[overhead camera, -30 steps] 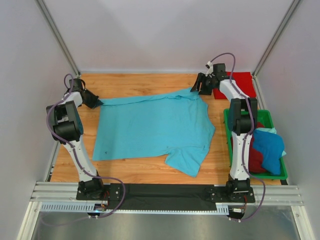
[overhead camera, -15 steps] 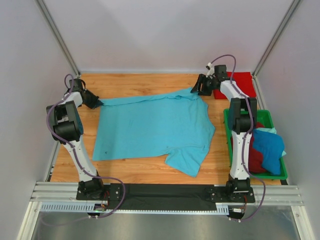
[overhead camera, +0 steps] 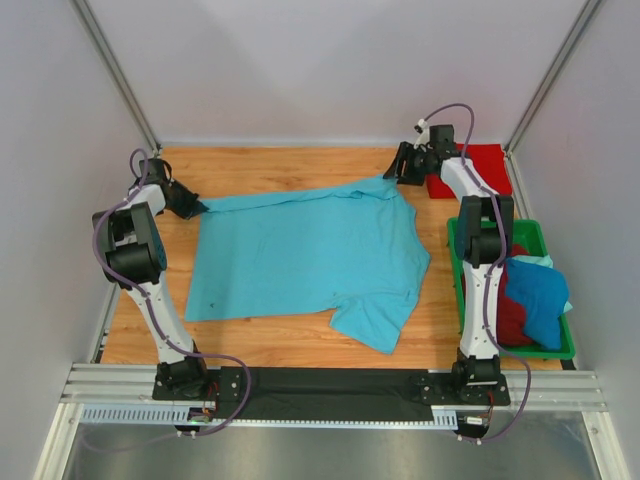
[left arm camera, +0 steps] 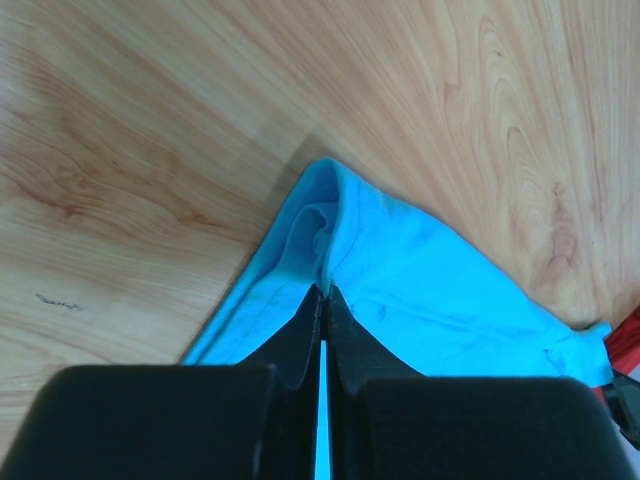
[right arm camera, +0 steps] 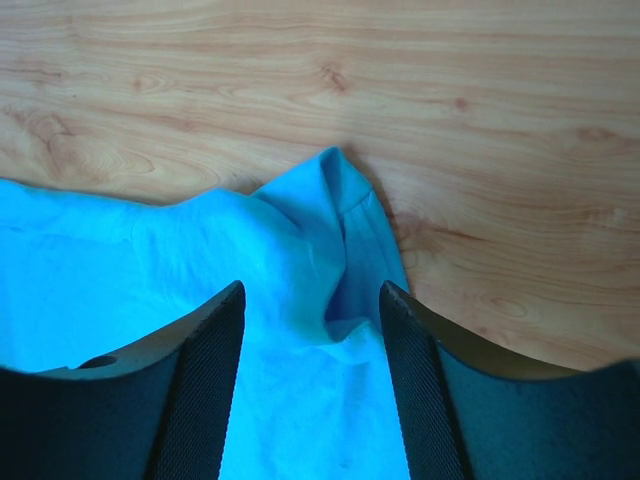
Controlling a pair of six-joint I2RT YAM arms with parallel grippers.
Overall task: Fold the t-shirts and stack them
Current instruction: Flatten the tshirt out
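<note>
The table [overhead camera: 300, 165] is pale wood with a plain grain and a soft sheen. The turquoise t-shirt [overhead camera: 300, 255] is soft matt cloth. The tray [overhead camera: 520, 352] looks like smooth green plastic. The right pincer [right arm camera: 310, 300] is matt black, its inner faces finely ribbed. The rail [overhead camera: 110, 385] is bare metal.

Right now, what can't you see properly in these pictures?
- Top view: the right arm crosses the green tray, so its shirts cannot be counted.
- Top view: that arm hides the red t-shirt's left edge.
- Left wrist view: the shut left gripper hides how much turquoise t-shirt it pinches.
</note>
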